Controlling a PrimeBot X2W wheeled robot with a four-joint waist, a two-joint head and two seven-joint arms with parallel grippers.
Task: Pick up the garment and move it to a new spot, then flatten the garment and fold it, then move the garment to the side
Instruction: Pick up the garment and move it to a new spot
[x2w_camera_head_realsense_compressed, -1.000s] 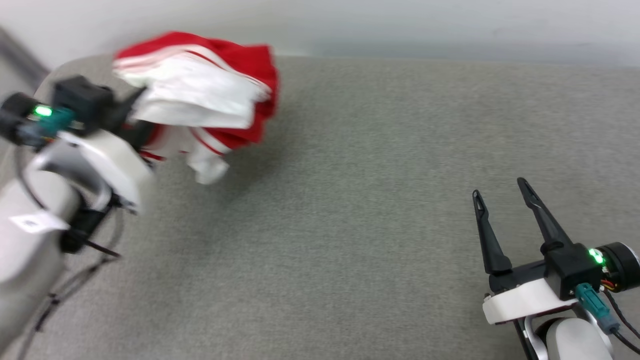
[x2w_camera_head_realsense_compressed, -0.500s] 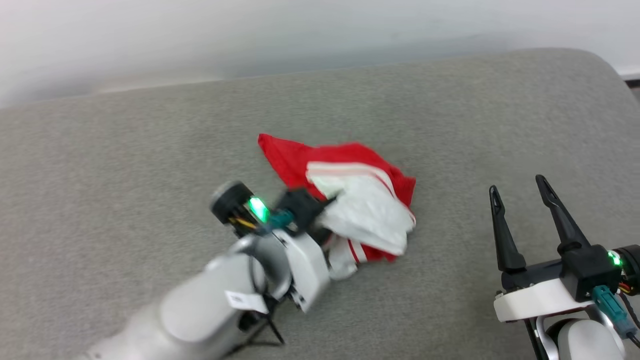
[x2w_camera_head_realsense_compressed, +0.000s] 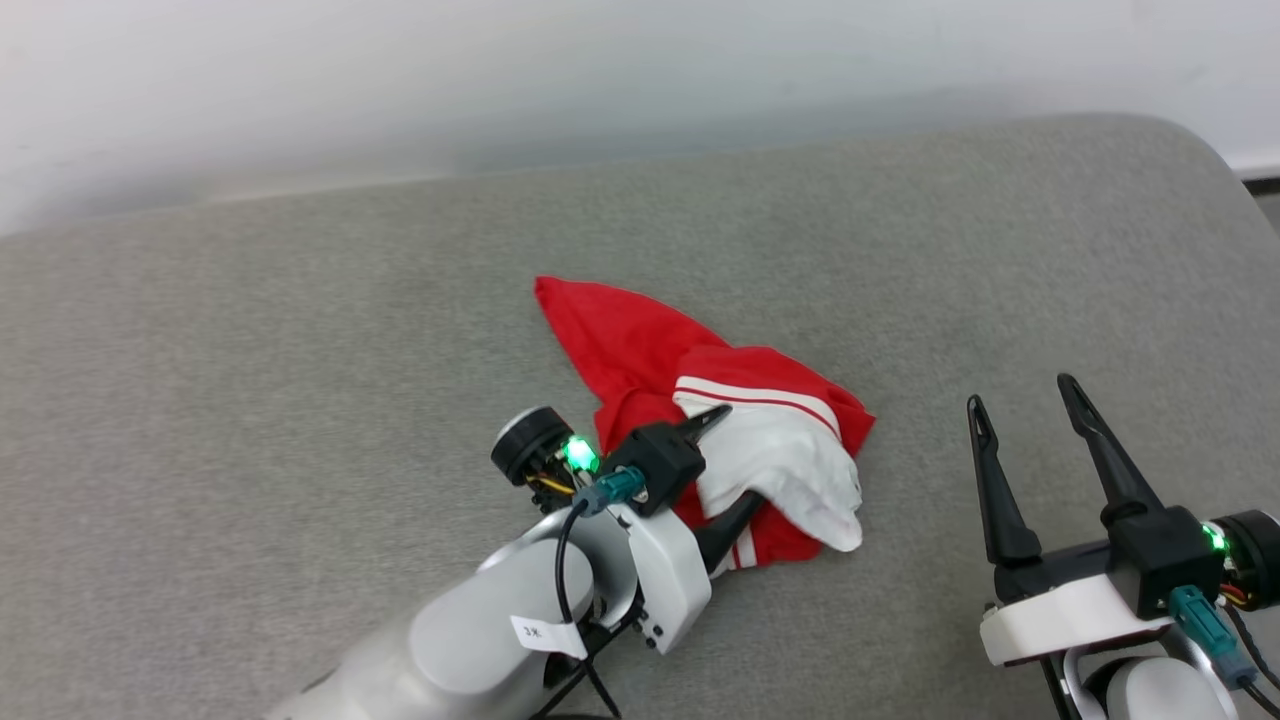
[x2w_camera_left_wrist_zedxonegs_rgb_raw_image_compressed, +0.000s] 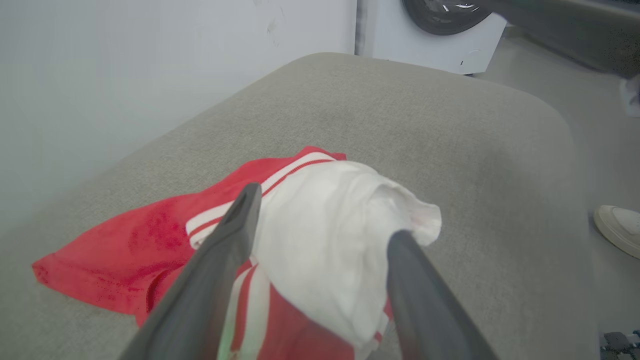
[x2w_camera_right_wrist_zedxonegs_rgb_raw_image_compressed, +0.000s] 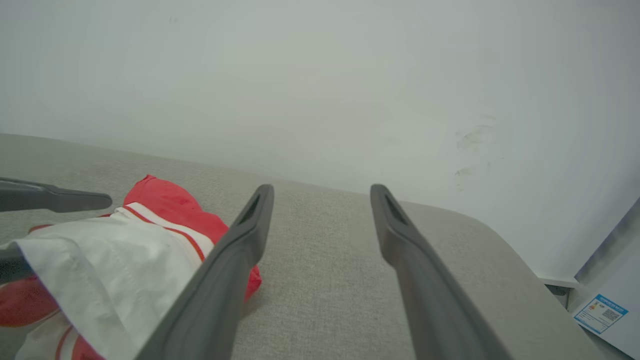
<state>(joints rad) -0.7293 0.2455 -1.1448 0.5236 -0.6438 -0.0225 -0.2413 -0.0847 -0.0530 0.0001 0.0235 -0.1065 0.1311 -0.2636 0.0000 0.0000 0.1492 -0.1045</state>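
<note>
Hands: 2 | left hand (x2w_camera_head_realsense_compressed: 728, 462) apart astride garment (x2w_camera_head_realsense_compressed: 640, 340) | right hand (x2w_camera_head_realsense_compressed: 1020, 392) apart beside it | garments: 1

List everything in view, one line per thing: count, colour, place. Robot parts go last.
shirt: one, red with a white sleeve and striped trim, crumpled mid-cushion
cushion: one, grey, under the shirt, against the wall
wall: one, white, behind the cushion
washing machine: one, white with a dark door, beyond the cushion's end
shoe: one, white, on the floor beside the cushion
left gripper: one, dark, open, astride the white sleeve
right gripper: one, dark, open, right of the shirt, apart from it
</note>
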